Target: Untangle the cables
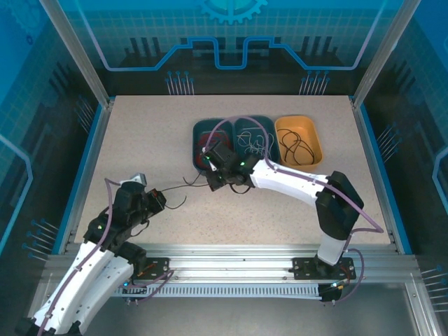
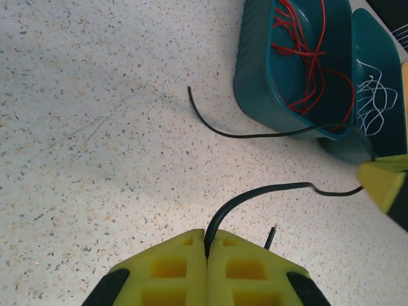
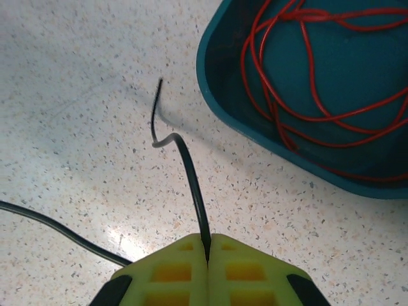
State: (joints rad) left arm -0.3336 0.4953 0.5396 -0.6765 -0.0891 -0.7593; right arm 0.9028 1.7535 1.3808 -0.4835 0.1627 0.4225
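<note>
Reading the top view: left hand (image 1: 159, 199) and right hand (image 1: 212, 176) are both clamped on one black cable (image 1: 185, 184). It spans the bare worktop (image 1: 140, 140) between them, long axis left-right, just near of the trays. Far side: dark tray (image 1: 197, 140) with red cables (image 1: 204, 142), white cables (image 1: 255, 143) just right of it, then orange tray (image 1: 316, 136) with more black cables (image 1: 297, 143), furthest right.

Left wrist: left hand (image 2: 206, 239) has fingers together, pinching the black cable (image 2: 280, 186) near its end; a short stub pokes out beside them. The cable arcs right to the right hand's yellow finger (image 2: 382, 182). A loose tail lies on the worktop, left of the dark tray (image 2: 255, 76).

Right wrist: right hand (image 3: 208, 245) has fingers together on the same cable (image 3: 193, 185), free tail kinked, left of the dark tray (image 3: 255, 137).

Judgement: the cable looks clear of the rest. The orange tray is right of both hands and the right hand is nearer, so it should carry while the left lets go.
</note>
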